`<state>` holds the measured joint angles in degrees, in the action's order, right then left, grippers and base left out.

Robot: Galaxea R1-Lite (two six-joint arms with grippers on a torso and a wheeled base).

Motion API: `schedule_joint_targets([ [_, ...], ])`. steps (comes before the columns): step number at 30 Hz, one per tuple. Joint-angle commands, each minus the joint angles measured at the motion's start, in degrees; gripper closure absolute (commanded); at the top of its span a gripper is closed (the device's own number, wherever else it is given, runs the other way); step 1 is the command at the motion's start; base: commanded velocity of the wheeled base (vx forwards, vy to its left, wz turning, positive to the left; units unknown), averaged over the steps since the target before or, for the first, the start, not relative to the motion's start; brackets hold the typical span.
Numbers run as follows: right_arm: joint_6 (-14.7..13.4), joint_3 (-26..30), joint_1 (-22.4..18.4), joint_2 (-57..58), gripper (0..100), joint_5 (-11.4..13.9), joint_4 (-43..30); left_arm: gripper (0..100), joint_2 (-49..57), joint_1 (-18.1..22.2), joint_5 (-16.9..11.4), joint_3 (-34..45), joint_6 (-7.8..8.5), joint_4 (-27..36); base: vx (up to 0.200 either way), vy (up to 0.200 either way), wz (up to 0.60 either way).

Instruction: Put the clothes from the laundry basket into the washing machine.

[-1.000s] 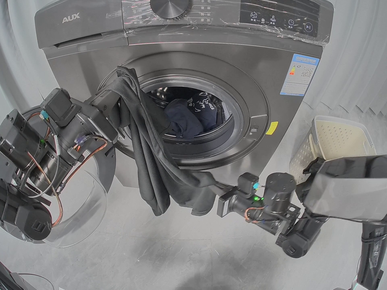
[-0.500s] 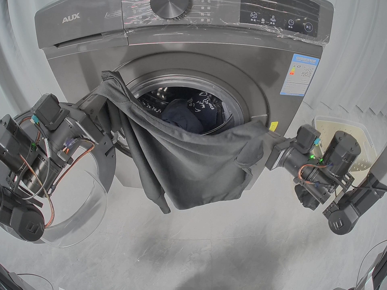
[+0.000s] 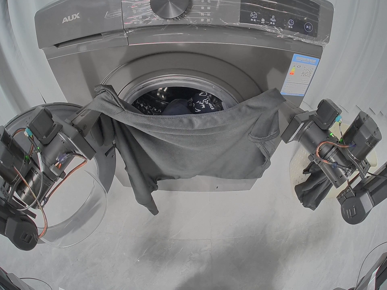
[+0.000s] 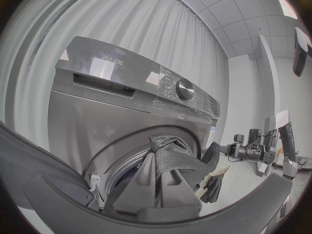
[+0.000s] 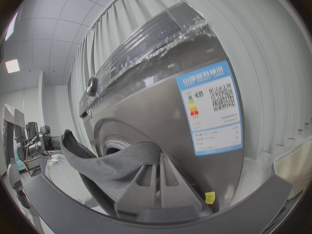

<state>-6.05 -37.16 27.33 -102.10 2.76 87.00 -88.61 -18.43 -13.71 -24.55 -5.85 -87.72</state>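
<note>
Your left tool [image 3: 93, 106] is clamped on one top corner of a grey shirt [image 3: 193, 146], left of the opening. In the left wrist view its fingers [image 4: 139, 186] are pinched together with cloth bunched above the tips. Your right tool [image 3: 287, 111] is clamped on the opposite corner, right of the opening and just below the blue sticker [image 3: 299, 75]. The right wrist view shows its fingers [image 5: 143, 186] closed with the hem caught between them.

Both tools sit at about the same height, well apart, so the shirt hangs stretched flat between them across the lower part of the opening. It is outside the drum [image 3: 149, 101], in front of the machine face. One tail droops lower on the left side, clear of the floor [image 3: 201, 238].

The glass door [image 3: 80, 206] is swung open to the left, below your left arm. The washing machine [image 3: 181, 57] faces you. Over the shirt's top edge you can see into the drum, where dark clothes [image 3: 189, 103] with white print already lie.

The laundry basket [image 3: 297, 164], white and perforated, stands on the floor right of the machine, behind your right arm. A dark garment [image 3: 312, 190] hangs over its near edge. A pale curtain [image 3: 363, 61] runs behind everything.
</note>
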Motion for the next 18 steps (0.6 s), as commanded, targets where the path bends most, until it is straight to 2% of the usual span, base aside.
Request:
schedule_joint_targets([
  [1,-0.02,-0.46,0.18,2.34,100,-0.03,-0.08,100,1.25,2.35,-1.14,1.88,0.14,0.01,0.0,0.0,0.0],
  [9,-0.02,-0.02,-0.52,2.87,100,-0.12,-0.52,100,0.99,5.69,-4.22,2.14,-0.04,-0.26,0.0,0.0,0.0],
  [18,-0.02,0.07,-0.52,3.04,100,-0.03,-0.52,100,0.9,5.86,-4.3,2.05,-0.04,-0.17,0.0,0.0,0.0],
])
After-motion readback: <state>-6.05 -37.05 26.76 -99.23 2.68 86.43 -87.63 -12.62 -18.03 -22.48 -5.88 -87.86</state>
